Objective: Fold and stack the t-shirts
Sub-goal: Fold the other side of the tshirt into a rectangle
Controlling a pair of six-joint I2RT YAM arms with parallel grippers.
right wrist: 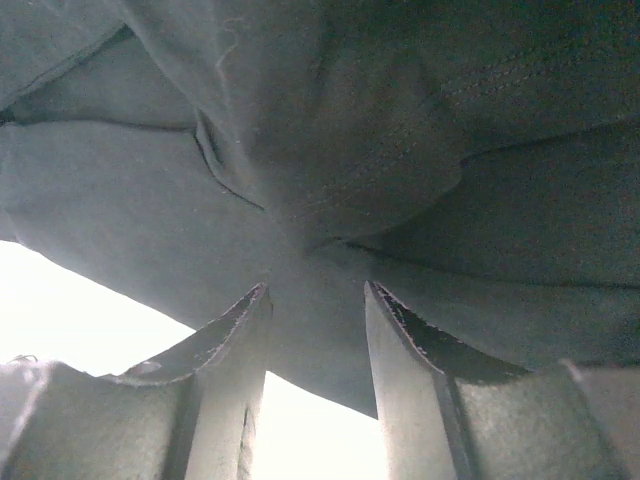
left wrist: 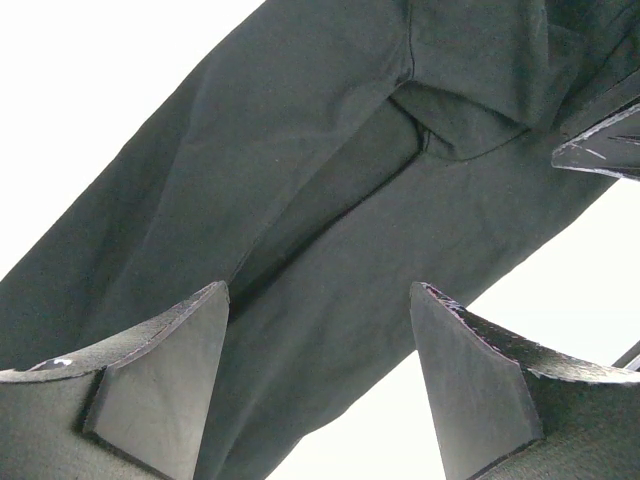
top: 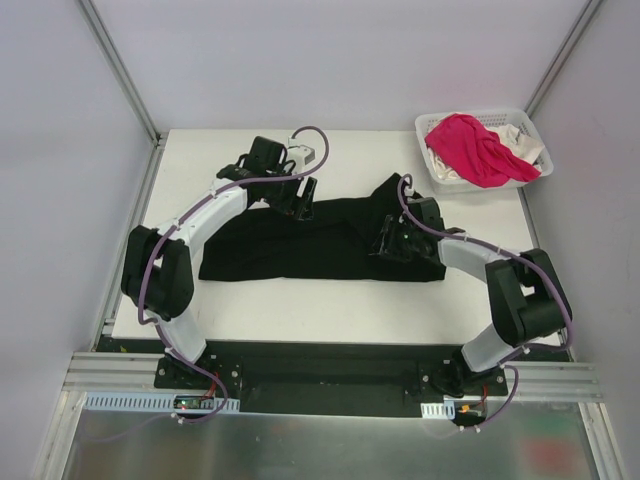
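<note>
Both grippers hang with jaws apart, clamped on nothing: the left gripper over the far edge of the black t-shirt, the right gripper at its right end (bunched there). Each should, I judge, pinch the hem squarely, then fold toward the near table. The basket holding the pink t-shirt stands close beside the black one, far right.

The black t-shirt is matt cloth, the table smooth, the basket plastic.
</note>
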